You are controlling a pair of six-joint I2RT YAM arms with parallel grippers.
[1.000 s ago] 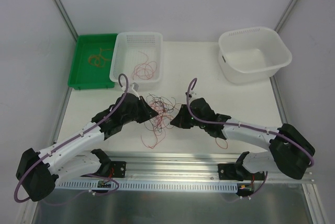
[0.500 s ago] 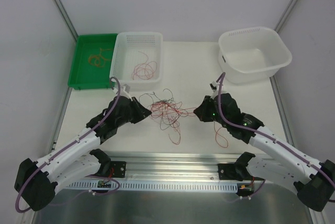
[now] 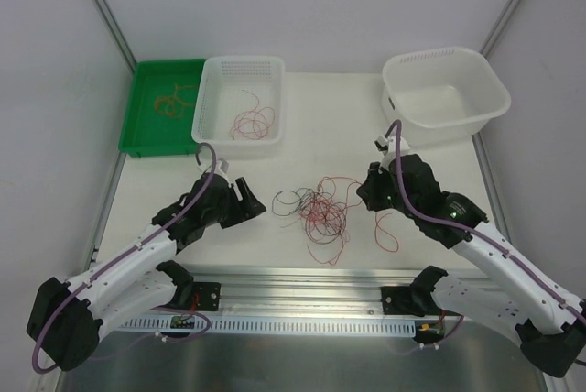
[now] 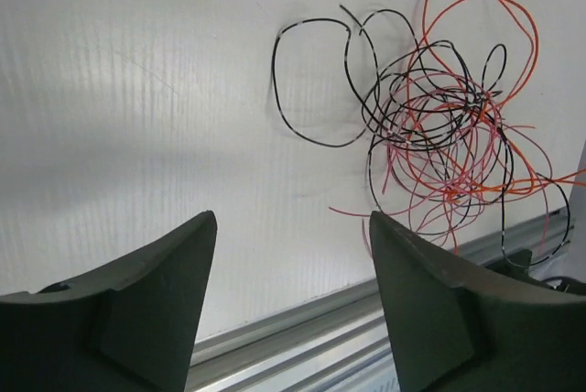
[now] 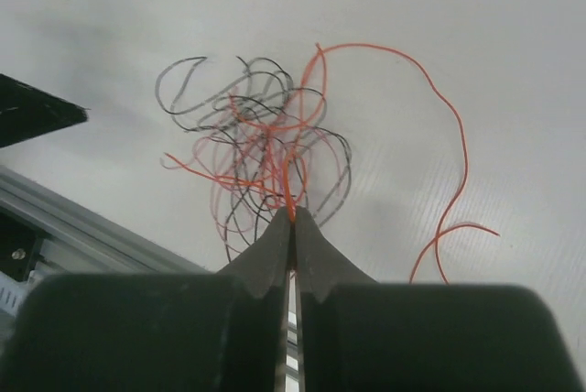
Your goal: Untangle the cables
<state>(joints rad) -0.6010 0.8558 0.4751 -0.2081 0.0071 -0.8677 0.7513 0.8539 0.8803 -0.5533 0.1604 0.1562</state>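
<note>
The flat white worktop (image 3: 311,136) carries a deep white plastic tub (image 3: 430,131) at the far right. A white basket with holes (image 3: 240,70) and a green tray (image 3: 151,126) sit at the far left. A tangle of thin red, black and orange cables (image 3: 319,209) lies in the middle, between the grippers. The left gripper (image 4: 291,223) is open and holds nothing. The right gripper (image 5: 293,218) is pinched tight on one orange-red cable (image 5: 291,192) of the tangle.
</note>
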